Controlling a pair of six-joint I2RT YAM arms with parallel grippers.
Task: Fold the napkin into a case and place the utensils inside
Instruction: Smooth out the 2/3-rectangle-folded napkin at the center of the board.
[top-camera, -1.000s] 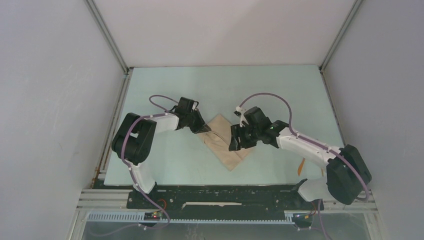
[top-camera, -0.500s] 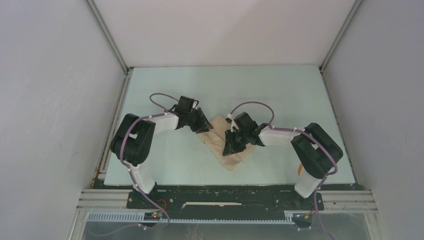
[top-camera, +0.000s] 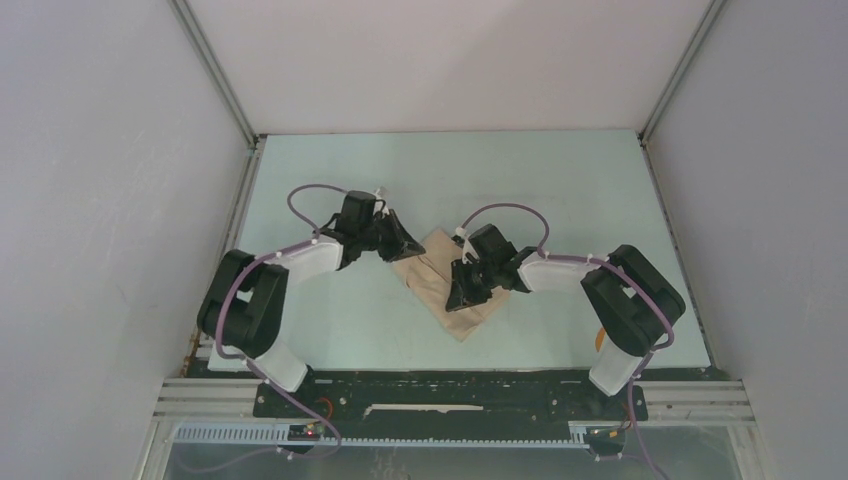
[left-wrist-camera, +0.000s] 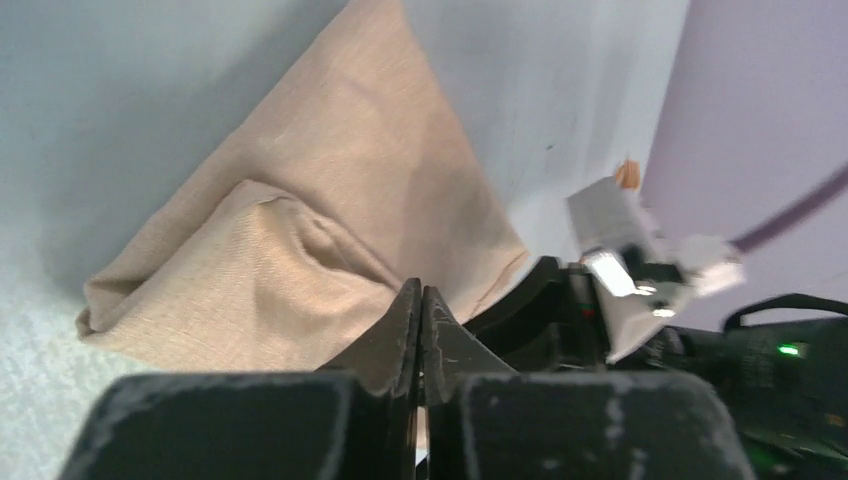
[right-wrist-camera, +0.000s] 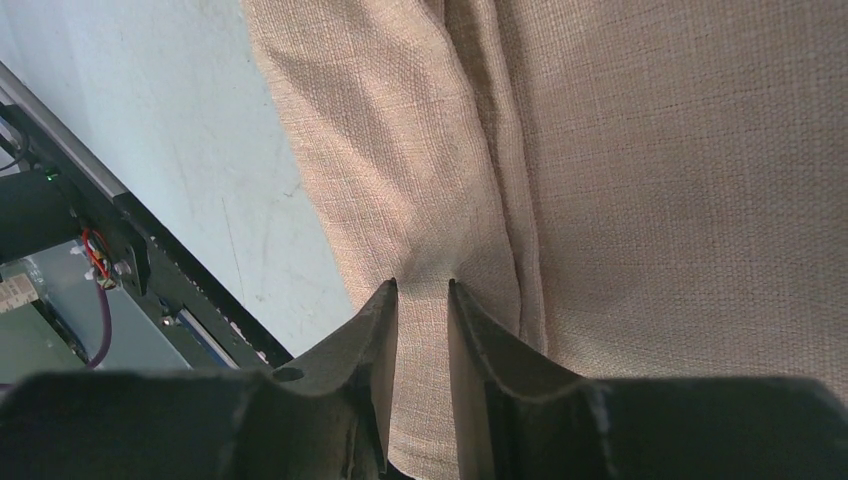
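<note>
Our right pincer (right-wrist-camera: 421, 288) is part open over the napkin (right-wrist-camera: 660, 160), with cloth lying unpinched beneath its two tips. Beyond the tips the napkin lies partly folded in overlapping layers, and bare table (right-wrist-camera: 170, 110) shows off to one side. Our left pincer (left-wrist-camera: 420, 295) is pressed together with nothing seen between its tips, and the napkin lies just ahead of it, apart. With neither pincer holding, we judge that a pull could drag the whole cloth across the table instead of turning a fold. It could also lift several layers at once and undo the creases, and a thin grip may slip. An orange sliver, likely the utensils (top-camera: 598, 338), lies well behind the right pincer, by its arm's base.
</note>
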